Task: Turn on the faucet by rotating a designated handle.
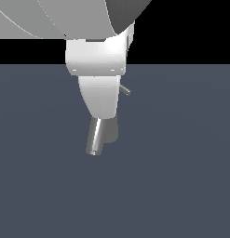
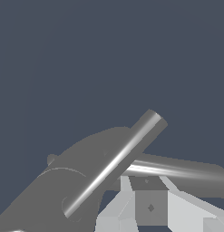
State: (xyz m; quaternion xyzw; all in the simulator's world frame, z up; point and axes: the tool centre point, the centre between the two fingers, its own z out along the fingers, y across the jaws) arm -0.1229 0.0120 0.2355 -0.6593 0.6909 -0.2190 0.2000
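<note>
Gripper (image 1: 103, 104) low over faucet (image 1: 108, 132), hiding cap, likely placed to push handle (image 1: 125, 90) sideways; jaw state impossible to tell.

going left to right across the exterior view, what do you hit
spout → gripper → handle. The faucet column sits mostly hidden behind the gripper, so its place in the order is unclear.
</note>
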